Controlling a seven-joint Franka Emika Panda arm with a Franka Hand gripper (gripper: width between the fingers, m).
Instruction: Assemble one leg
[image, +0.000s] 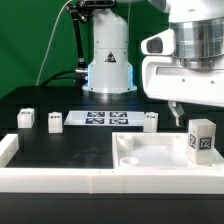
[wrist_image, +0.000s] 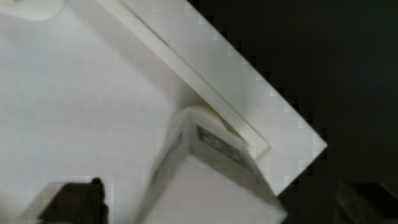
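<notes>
Over the exterior view's right, the claw (image: 187, 114) hangs released, one finger (wrist_image: 75, 200) apart from the leg (image: 201, 140). That leg stands upright in a corner recess of the white tray (image: 140, 160). Behind, on the black worktop (image: 70, 145), lie the marker board (image: 105, 118) and other legs (image: 54, 122).

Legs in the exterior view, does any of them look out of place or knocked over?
None is knocked over; one is upright and the other three lie flat. One leg stands apart, in a corner of the big white tray at the exterior view's right, while the others line up beside the marker board.
</notes>
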